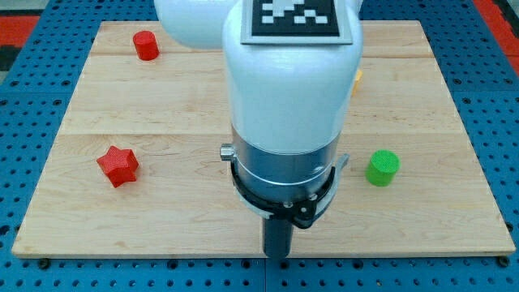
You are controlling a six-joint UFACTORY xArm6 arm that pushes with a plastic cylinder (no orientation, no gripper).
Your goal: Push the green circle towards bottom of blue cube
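Blue pegboard surrounds a pale wooden board (162, 105) that fills most of the single camera view; faint seams run across its planks from the view's left to the view's right.

Taking the board's centre as the middle of a clock face, the white arm body (288, 73) rises over the centre and reaches up past 12 o'clock, carrying a black-and-white marker tag (293, 18) on its top face. Below the white shell sits a grey metal collar (284, 166) with a black clamp ring, and from it the dark rod drops toward 6 o'clock. My tip (277, 257) lies at the board's bottom edge, just about where wood meets pegboard. I carry no pincer, only this plain rod, so nothing about me opens, closes or grips.

The green circle (382, 167), a short upright cylinder, stands at about 4 o'clock, between the arm and the board's right edge. It is well apart from my tip, which sits down and to the view's left of it; nothing touches it.

A red cylinder (146, 45) stands near the board's top left corner, at about 10 o'clock. A red star (118, 165) lies at about 8 o'clock, well apart from the rod.

A small yellow sliver (357, 81) peeks out at the arm body's right edge, around 2 o'clock; its shape cannot be made out. The blue cube does not show in this view.
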